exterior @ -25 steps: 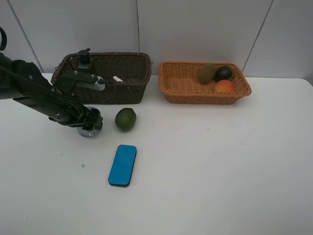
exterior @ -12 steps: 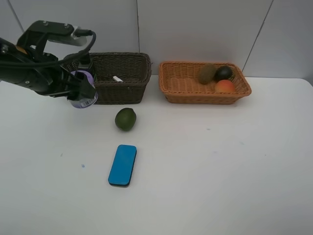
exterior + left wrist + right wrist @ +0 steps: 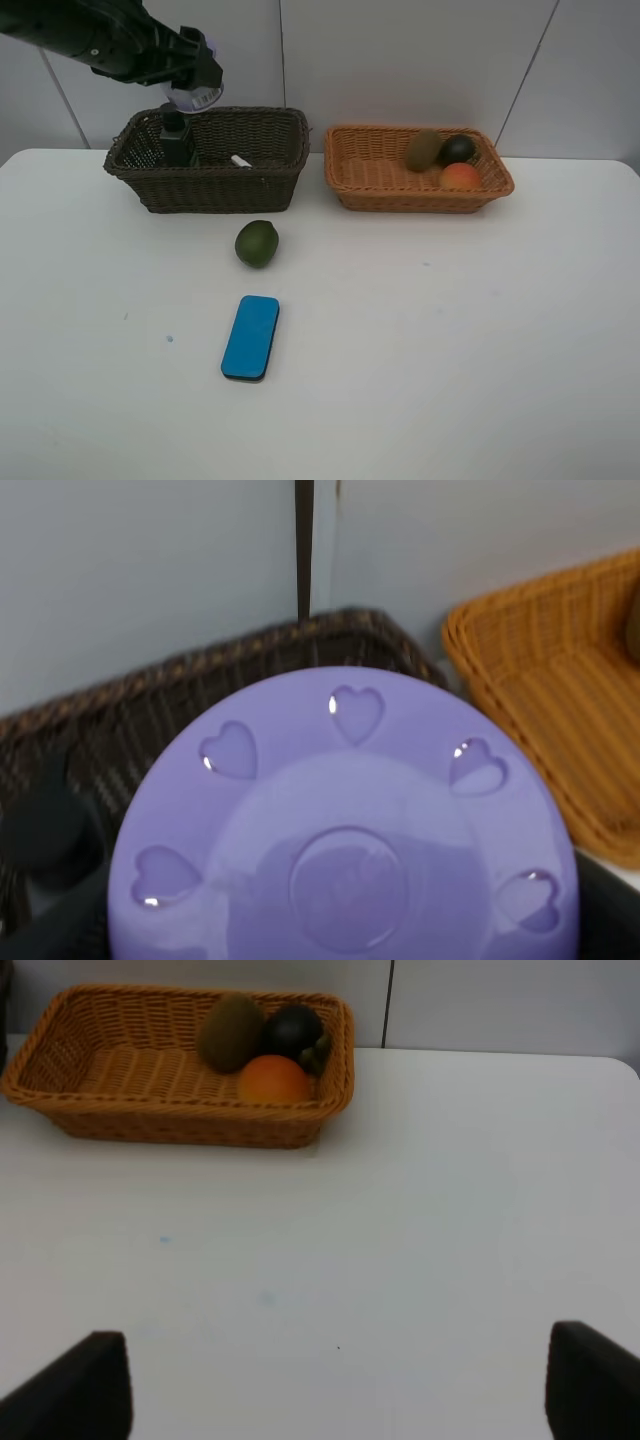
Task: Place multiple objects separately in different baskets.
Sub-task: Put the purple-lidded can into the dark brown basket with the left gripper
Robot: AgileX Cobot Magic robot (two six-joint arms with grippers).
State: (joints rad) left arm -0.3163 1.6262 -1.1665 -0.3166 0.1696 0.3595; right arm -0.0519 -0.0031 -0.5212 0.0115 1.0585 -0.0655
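White counter (image 3: 420, 340), left claw (image 3: 195, 70) gripping the tub (image 3: 192, 90) right above the dark basket (image 3: 215, 185); right claw (image 3: 330, 1385) hangs wide open, empty.

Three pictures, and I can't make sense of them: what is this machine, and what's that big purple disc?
It is a robot with two arms. One camera looks down from high up; the other two ride on the wrists. The purple disc is the lid of a tub, seen close by the left wrist camera. The left hand holds that tub above the dark basket, where a pump bottle and a marker lie. The orange basket holds a kiwi, a mangosteen and a peach. A lime and a blue eraser wait on the table. The right hand is open and empty.
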